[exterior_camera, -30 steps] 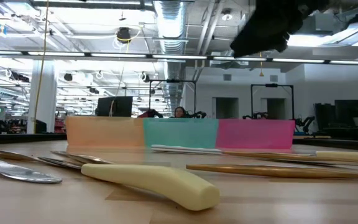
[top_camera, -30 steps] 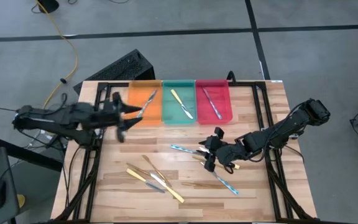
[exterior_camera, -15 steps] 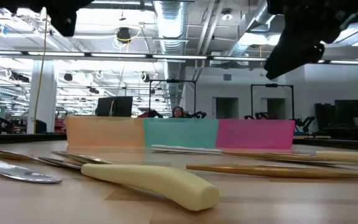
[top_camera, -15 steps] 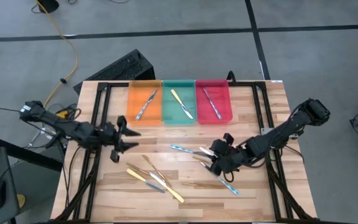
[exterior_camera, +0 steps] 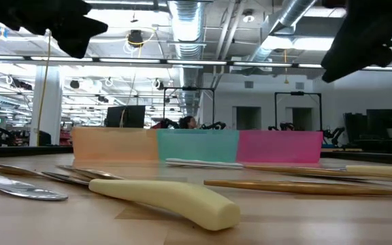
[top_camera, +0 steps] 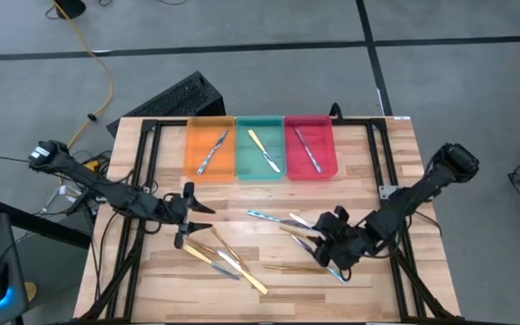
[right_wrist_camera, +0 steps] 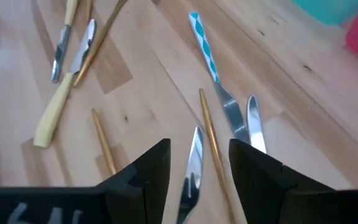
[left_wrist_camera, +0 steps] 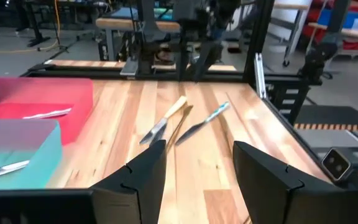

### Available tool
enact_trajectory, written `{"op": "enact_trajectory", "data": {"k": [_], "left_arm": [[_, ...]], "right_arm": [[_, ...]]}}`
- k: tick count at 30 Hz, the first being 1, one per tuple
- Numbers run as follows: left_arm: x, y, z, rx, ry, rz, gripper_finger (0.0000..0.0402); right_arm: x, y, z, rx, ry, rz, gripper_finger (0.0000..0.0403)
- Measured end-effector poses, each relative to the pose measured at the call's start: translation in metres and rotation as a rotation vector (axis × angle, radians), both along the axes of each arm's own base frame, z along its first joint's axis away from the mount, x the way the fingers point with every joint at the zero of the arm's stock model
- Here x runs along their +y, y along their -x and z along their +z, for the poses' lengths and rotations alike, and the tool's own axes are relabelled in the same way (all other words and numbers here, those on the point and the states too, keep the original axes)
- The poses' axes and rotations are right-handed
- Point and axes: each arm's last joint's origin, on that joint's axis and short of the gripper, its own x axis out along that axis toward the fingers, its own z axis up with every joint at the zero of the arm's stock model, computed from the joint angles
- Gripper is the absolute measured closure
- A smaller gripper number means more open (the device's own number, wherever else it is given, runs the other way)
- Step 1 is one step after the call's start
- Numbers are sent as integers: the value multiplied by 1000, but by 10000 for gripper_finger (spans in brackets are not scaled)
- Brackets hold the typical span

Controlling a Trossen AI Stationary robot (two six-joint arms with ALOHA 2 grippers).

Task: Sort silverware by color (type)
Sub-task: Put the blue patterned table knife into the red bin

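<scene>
Loose silverware lies flat on the wooden table in two groups. A left group (top_camera: 219,255) has yellow-handled, bronze and silver pieces; a right group (top_camera: 283,221) has a blue-patterned knife (right_wrist_camera: 209,53), bronze sticks and silver pieces. One utensil lies in each of the orange tray (top_camera: 210,167), green tray (top_camera: 260,171) and red tray (top_camera: 310,170). My left gripper (top_camera: 197,219) (left_wrist_camera: 199,149) is open, just far of the left group. My right gripper (top_camera: 319,242) (right_wrist_camera: 199,149) is open, well above the right group, with a silver piece (right_wrist_camera: 193,163) and a bronze stick (right_wrist_camera: 211,146) showing between its fingers.
The three trays stand side by side at the table's far edge. Black frame rails (top_camera: 138,226) run along the left and right sides. In the low view a yellow handle (exterior_camera: 169,197) lies close to the camera. Bare wood shows between the trays and the utensils.
My left gripper has drawn back from beside the orange tray toward the near edge, down to the left group of utensils. My right gripper has shifted a little toward the near edge and to the right over the right group. The utensils have stayed where they were.
</scene>
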Motion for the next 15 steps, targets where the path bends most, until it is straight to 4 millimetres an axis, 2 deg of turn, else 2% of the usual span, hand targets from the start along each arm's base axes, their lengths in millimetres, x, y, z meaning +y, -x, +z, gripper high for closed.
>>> {"op": "enact_trajectory", "data": {"k": [5, 9, 15], "left_arm": [[-2, -5, -1, -15, 30, 4, 233], [-3, -6, 5, -76, 57, -2, 233], [-2, -4, 16, -162, 59, -19, 233]], "right_arm": [[4, -1, -14, 44, 45, -32, 217], [6, -11, -40, 132, 81, -64, 217], [16, -21, -77, 218, 38, -89, 217]]}}
